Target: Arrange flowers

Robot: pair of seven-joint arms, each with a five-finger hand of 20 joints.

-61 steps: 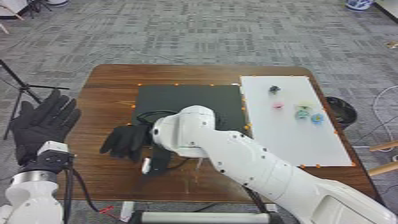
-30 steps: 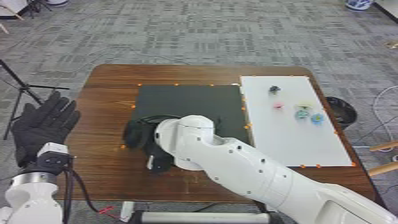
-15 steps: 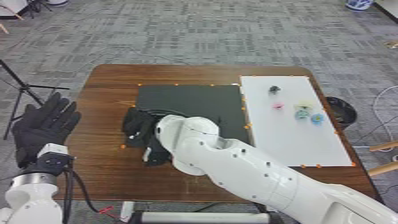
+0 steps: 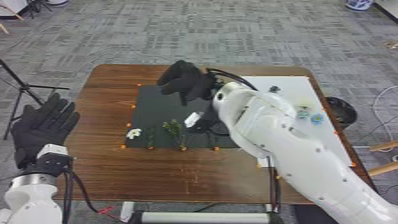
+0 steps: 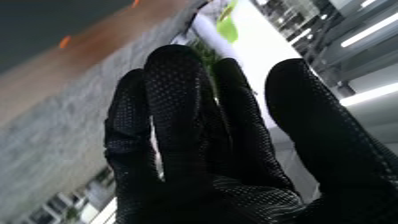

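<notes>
In the head view my left hand is beside the table's left edge, fingers straight and open. My right hand hangs over the far part of the black mat, open. The right wrist view shows my right hand with fingers extended, thumb apart, holding nothing. A white flower lies at the mat's near left corner. Green sprigs lie to its right, close to the near edge. On the white board rest a dark flower and a blue flower, with a pale green one beside it.
The brown table has small orange markers along the mat and board. A black bin stands on the floor past the right edge. My right arm crosses the board's near left part. A tripod stands at the far left.
My right hand has moved away from the mat's near left corner, toward the far side and right. The white flower and green sprigs there are now uncovered. The left hand has not moved.
</notes>
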